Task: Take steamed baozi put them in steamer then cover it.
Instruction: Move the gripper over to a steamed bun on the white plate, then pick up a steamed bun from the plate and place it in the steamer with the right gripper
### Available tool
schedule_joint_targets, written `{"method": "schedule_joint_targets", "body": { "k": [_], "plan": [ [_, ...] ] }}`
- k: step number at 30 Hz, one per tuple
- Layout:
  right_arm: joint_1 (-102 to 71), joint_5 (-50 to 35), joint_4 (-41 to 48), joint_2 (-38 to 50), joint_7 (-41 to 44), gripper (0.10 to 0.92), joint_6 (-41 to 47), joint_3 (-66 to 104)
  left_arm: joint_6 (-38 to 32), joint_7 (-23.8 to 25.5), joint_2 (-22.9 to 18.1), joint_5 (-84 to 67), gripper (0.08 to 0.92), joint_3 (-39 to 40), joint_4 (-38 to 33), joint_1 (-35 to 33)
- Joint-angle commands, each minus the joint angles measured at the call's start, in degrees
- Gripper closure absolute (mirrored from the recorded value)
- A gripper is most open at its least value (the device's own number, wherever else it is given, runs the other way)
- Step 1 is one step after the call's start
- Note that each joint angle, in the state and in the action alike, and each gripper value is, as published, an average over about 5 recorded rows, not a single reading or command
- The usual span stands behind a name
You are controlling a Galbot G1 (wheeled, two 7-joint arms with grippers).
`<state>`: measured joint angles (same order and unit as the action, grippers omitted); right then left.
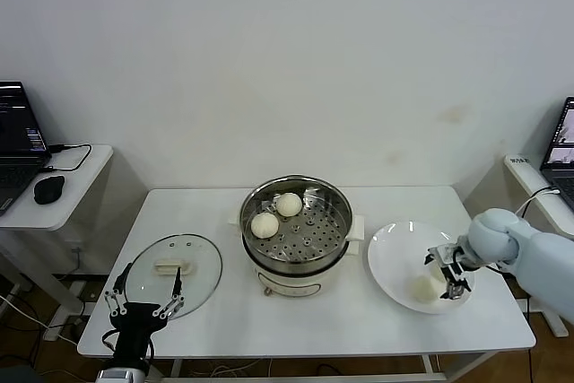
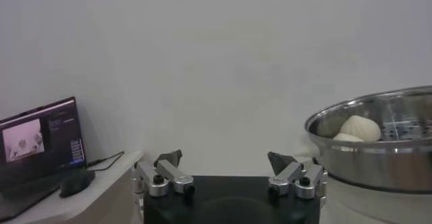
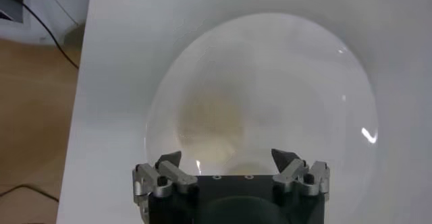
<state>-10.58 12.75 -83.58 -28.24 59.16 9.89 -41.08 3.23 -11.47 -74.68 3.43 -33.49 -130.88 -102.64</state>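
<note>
Head view first: the right tool (image 1: 452, 274) hangs over the white plate (image 1: 395, 253) on the right side of the tabletop (image 1: 359, 325), jaws spread wide, nothing between them. Two steamed baozi (image 1: 425, 289) lie on that plate, one just beside the tool's fingertips on the side nearer the steamer; whether they touch it is hard to say from here. Two more buns (image 1: 276, 214) sit side by side on the perforated tray inside the steamer (image 1: 297, 235), at the middle of the tabletop, toward its back left. Four buns can be counted.

Over on the left, the cover (image 1: 173, 274) lies flat on the tabletop, its cream handle up. The left tool (image 1: 143, 295) waits at the near edge of it, jaws open and empty, fingertips overlapping the glass rim from this angle.

Left wrist view: open fingers (image 2: 169, 169), the steamer's steel wall (image 2: 378, 152) off to one side, two buns peeking over its rim.

Right wrist view: looking straight down into the plate (image 3: 270, 77), open fingers (image 3: 169, 166) in frame; the buns on the plate show here as blurred cream patches, one mostly hidden by the tool's body.

No brand or label readable anywhere; the laptop screens at both edges are cut off and illegible.
</note>
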Motion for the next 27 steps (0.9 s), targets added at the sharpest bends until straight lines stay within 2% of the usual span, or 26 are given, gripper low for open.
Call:
{"method": "schedule_joint_targets", "body": {
  "k": [1,4,21,27],
  "plan": [
    [-3.08,1.09,0.75,-0.82,-0.5,0.203,-0.07,1.88,-0.01,0.03,0.05,0.05,0.177,0.05,0.13,0.05],
    [-3.19,0.84,0.94,-1.21,-0.72,0.215,0.27,2.01,-0.02,0.03,0.13,0.04,0.177,0.05,0.2,0.12],
    [-3.19,0.23,1.64,-2.22,-0.47,0.424,1.24,2.13,-0.03,0.01,-0.14,0.09,0.177,0.21,-0.02,0.2],
    [-0.04,-0.93,1.13,-1.55,0.15,0.447,0.96,1.43,-0.01,0.03,-0.05,0.17,0.177,0.23,-0.32,0.19]
  ]
}}
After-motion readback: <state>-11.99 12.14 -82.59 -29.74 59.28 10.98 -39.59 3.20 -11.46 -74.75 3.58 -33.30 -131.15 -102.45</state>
